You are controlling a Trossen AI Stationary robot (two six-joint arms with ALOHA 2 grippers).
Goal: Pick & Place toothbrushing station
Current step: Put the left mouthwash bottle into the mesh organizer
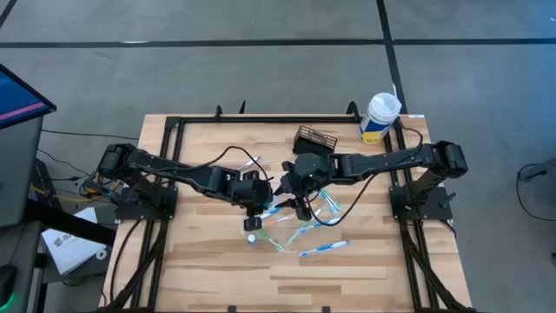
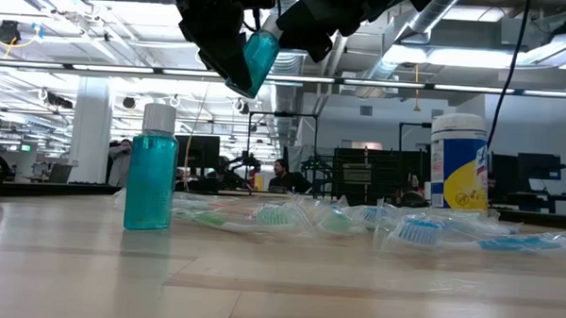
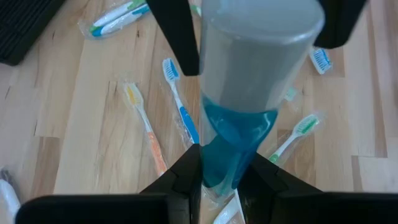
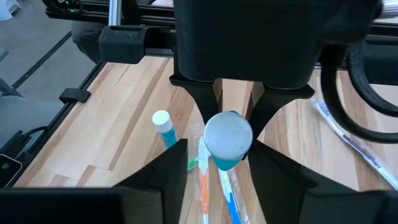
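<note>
A small blue bottle [image 2: 259,56] with a grey cap [image 4: 228,134] hangs high over the table's middle, with my left gripper [image 3: 225,168] shut on it. My right gripper [image 4: 221,148] faces it from the table's right. It is open, with one finger on each side of the cap and a narrow gap showing. A second blue bottle [image 2: 151,178] stands upright on its base just near of the grippers [image 1: 251,235]. The black wire-mesh caddy [image 1: 314,137] stands on the table toward the far edge, beyond my right gripper. My left gripper pinches the bottle's base end [image 3: 224,167] between its two fingers, coming slanting down from the table's left. The bottle sticks out past the fingertips, cap end away from the gripper, tilted and lifted clear of the table.
Several wrapped toothbrushes [image 1: 323,249] lie scattered under and near of the grippers. A white, yellow and blue canister [image 1: 380,117] stands at the far right corner. The bare wooden tabletop [image 1: 200,261] stretches along the near edge.
</note>
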